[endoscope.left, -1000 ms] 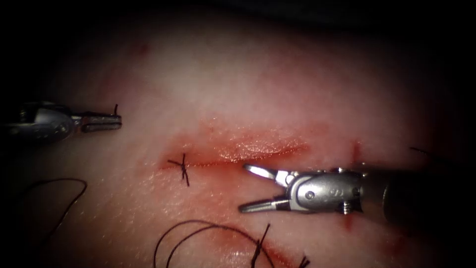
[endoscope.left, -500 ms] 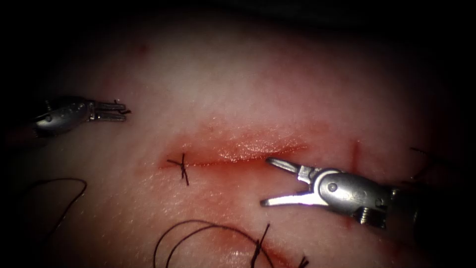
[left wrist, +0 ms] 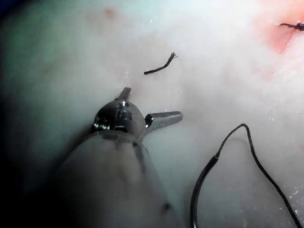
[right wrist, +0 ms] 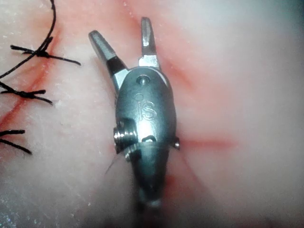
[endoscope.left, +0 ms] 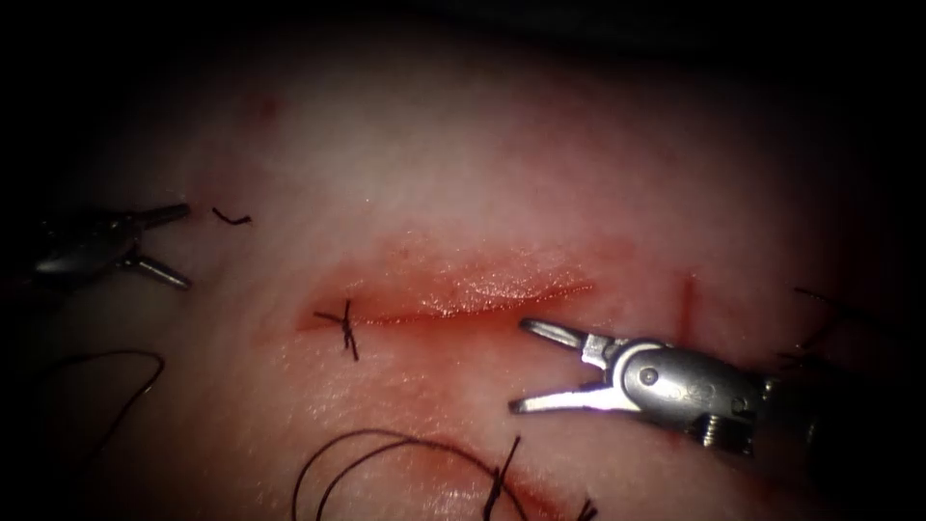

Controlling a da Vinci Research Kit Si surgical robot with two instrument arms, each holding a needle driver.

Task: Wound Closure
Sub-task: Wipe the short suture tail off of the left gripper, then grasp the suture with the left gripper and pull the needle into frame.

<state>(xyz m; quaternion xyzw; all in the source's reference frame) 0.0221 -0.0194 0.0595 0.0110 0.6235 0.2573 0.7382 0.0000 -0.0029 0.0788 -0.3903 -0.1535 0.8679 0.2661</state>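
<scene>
The cut (endoscope.left: 463,294) runs across the tissue (endoscope.left: 502,164), wet with red fluid. One knotted stitch (endoscope.left: 345,324) crosses its left end. My left tool (endoscope.left: 183,246) is far left of the cut, jaws open and holding nothing. A short cut end of thread (endoscope.left: 231,218) lies loose on the tissue just right of its tips. In the left wrist view, the left tool (left wrist: 152,102) stands open beside that cut end of thread (left wrist: 161,66). My right tool (endoscope.left: 521,367) hovers just below the cut's right half, jaws open and empty. The right wrist view has the right tool (right wrist: 120,29) spread over reddened tissue.
Dark thread loops (endoscope.left: 386,452) lie on the tissue below the cut, with knotted ends (endoscope.left: 502,473) beside them. Another thread loop (endoscope.left: 130,381) curves at the lower left, also the thread loop (left wrist: 228,156). Several tied stitches (right wrist: 38,52) lie beside the right tool.
The left tool's jaws opened and let go of the short cut end of thread, which now lies on the tissue; the tool drew back leftward. The right tool shifted right, still open.
</scene>
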